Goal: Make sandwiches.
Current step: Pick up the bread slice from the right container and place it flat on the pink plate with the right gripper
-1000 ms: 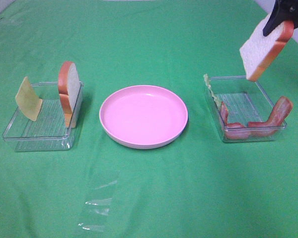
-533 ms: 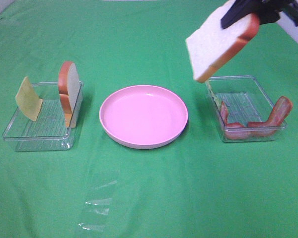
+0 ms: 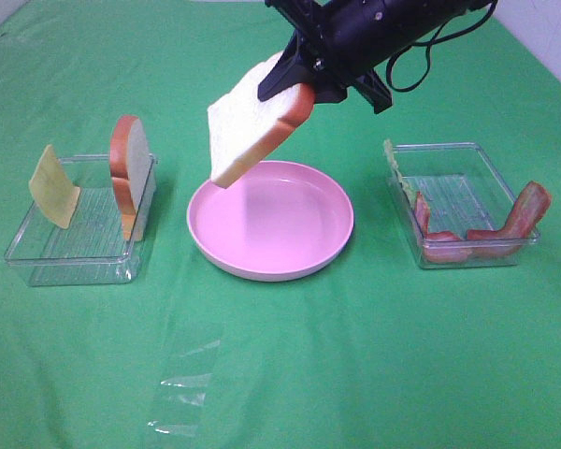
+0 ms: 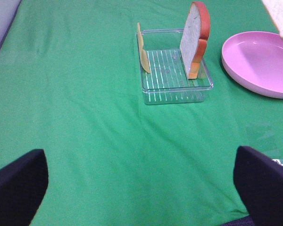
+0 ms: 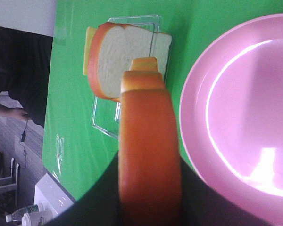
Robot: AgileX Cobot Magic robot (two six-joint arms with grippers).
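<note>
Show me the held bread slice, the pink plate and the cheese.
held bread slice [image 3: 248, 131], exterior high view, middle of its white face.
pink plate [image 3: 280, 220], exterior high view, bare floor.
cheese [image 3: 53, 187], exterior high view, middle of the square.

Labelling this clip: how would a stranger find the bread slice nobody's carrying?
Left of the pink plate sits a clear tray. The bread slice stands on edge at its plate-side wall; thicker and crusted, unlike the thin yellow cheese beside it.

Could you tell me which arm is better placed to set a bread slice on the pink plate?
Right. The right gripper grips a bread slice, tilted in the air over the pink plate. The left gripper is open and empty, back from the tray holding the other slice.
</note>
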